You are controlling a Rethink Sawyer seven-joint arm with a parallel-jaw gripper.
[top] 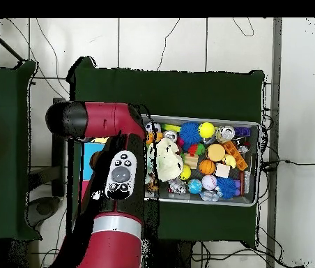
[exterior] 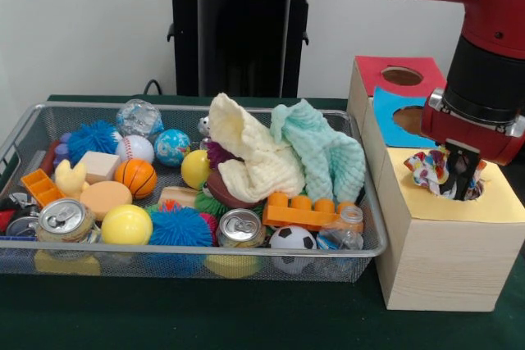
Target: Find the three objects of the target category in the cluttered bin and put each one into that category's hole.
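The red and black arm's gripper hangs over the yellow-topped hole of the pale wooden sorting box, clenched on a crumpled multicoloured patterned cloth that sits at the hole's rim, partly inside it. The box carries three coloured tops in a row: yellow nearest the camera in the front view, then blue, then red, each with one round hole.

Just beside the box stands the silver wire-mesh bin on the green-covered bench. Two more cloths lie heaped at the bin's end nearest the box: one cream knitted cloth and one mint-green knitted cloth, touching each other. Around them I count two silver drink cans, one by the bin's far end from the box and one near the front wall; two blue spiky rubber balls; two plain yellow balls; one small basketball; one baseball; one small football; and two orange toy bricks.

The bin is crowded to its walls, with little bare mesh showing. Open green bench runs along the front of the bin and box. In the overhead view the arm covers the box.
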